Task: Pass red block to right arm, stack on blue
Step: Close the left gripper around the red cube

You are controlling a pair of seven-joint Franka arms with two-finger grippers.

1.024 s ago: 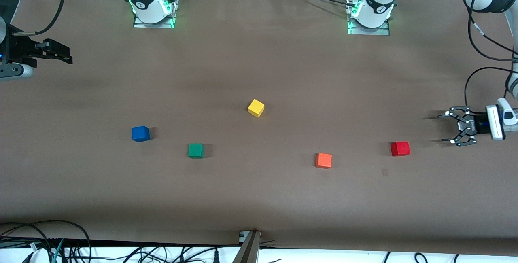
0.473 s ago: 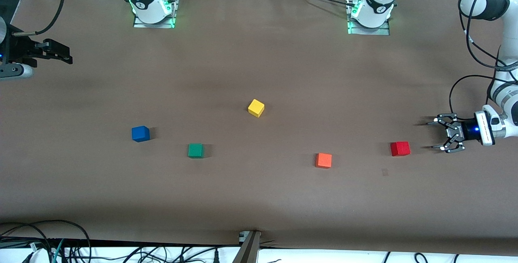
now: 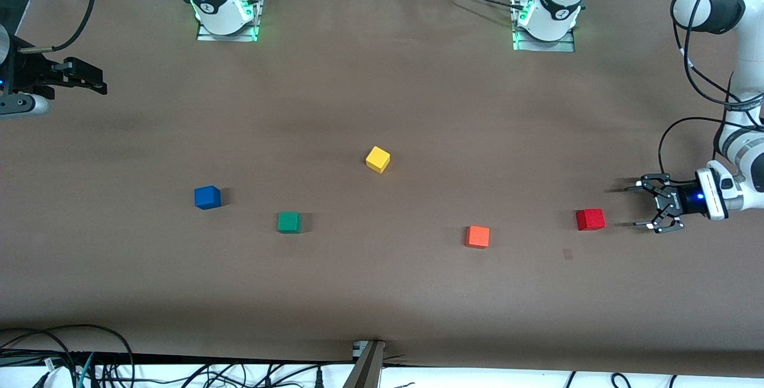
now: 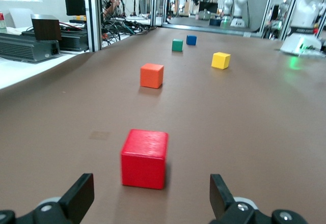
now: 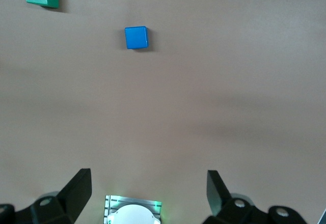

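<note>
The red block point(image 3: 590, 219) sits on the brown table toward the left arm's end. My left gripper point(image 3: 643, 205) is open and low over the table, just beside the red block on the side toward the table's end, with a small gap. In the left wrist view the red block point(image 4: 144, 158) lies just ahead of the wide-open left gripper point(image 4: 151, 203), not between its fingers. The blue block point(image 3: 207, 197) sits toward the right arm's end; it also shows in the right wrist view point(image 5: 136, 37). My right gripper point(image 3: 83, 79) waits open and empty, raised at the table's end.
An orange cube point(image 3: 477, 236), a green cube point(image 3: 289, 221) and a yellow cube point(image 3: 377, 159) stand between the red and blue blocks. The arm bases point(image 3: 222, 9) stand along the table's edge farthest from the front camera.
My left gripper has moved in from the table's end toward the red block. The right arm and all cubes have not moved.
</note>
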